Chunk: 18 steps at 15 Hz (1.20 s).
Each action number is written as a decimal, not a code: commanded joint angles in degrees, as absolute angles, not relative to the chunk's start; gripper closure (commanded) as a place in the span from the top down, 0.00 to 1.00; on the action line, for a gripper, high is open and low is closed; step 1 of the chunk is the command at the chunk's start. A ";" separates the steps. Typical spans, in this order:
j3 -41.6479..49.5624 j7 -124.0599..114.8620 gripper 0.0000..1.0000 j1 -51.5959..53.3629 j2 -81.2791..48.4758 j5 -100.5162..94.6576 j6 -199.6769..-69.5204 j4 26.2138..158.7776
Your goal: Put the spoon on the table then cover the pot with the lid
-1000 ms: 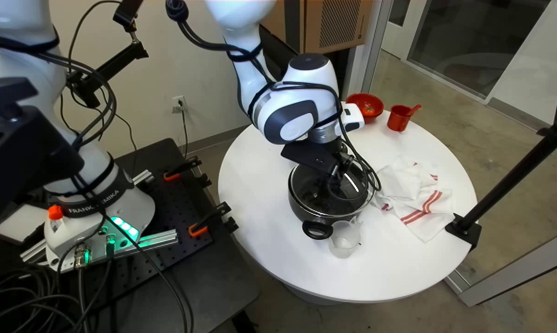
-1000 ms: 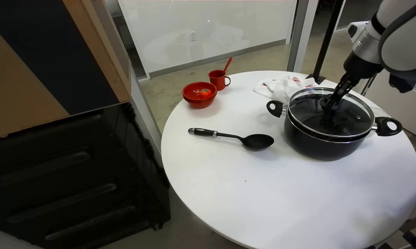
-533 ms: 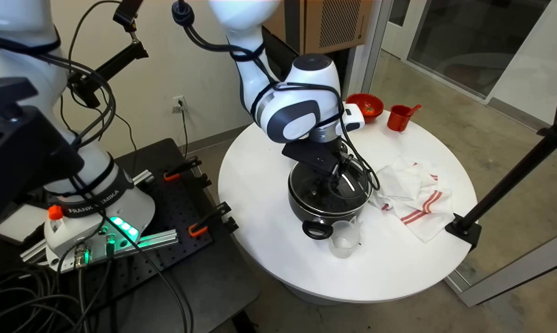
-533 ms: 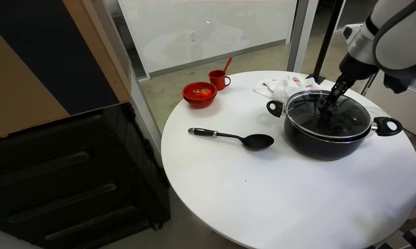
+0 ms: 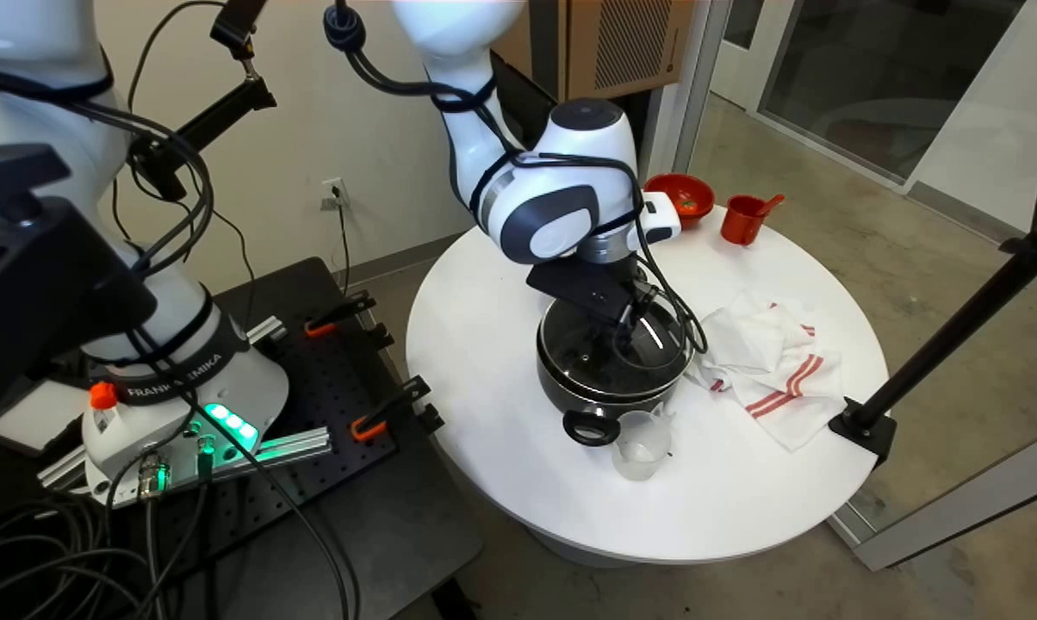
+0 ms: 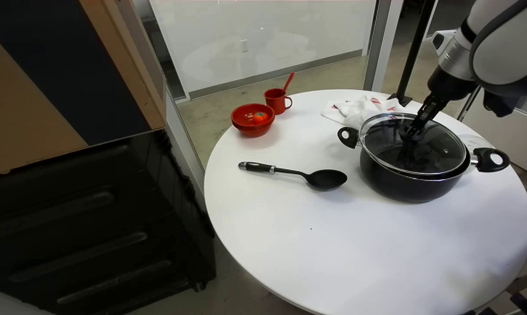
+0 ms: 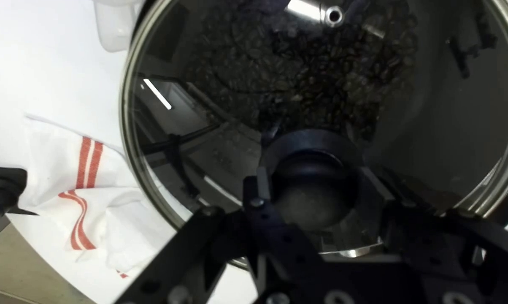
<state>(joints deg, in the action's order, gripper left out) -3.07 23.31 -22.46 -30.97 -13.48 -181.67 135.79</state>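
The black spoon (image 6: 327,179) lies flat on the white table (image 6: 355,249) in an exterior view. The black pot (image 6: 403,188) stands on the table to the right of it. My gripper (image 6: 412,130) is shut on the dark knob of the clear glass lid (image 6: 438,146). The wrist view shows the fingers (image 7: 315,185) on both sides of the knob, with dark bean-like pieces visible through the lid's glass (image 7: 220,63). The lid is over the pot, slightly off to the left in that exterior view. I cannot tell if it touches the rim.
A translucent plastic cup (image 5: 641,448) stands close beside the pot's handle. A white towel with red stripes (image 5: 777,366) lies near the pot. A red bowl (image 6: 252,122) with a tomato and a red mug (image 6: 275,100) stand at the table's edge. A black post (image 5: 923,362) is clamped there.
My gripper and the lid have shifted a little to the left over the pot in an exterior view. The spoon and pot have not moved.
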 commanded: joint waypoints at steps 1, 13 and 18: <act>-4.83 23.03 0.25 -24.35 -30.29 -13.59 -180.05 136.15; -3.58 23.85 0.75 -25.31 -24.91 -14.44 -179.82 142.25; 0.45 23.62 1.00 -21.67 -23.41 -15.24 -180.69 142.93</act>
<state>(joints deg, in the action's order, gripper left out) -1.93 23.62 -24.00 -26.05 -14.15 -180.88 141.25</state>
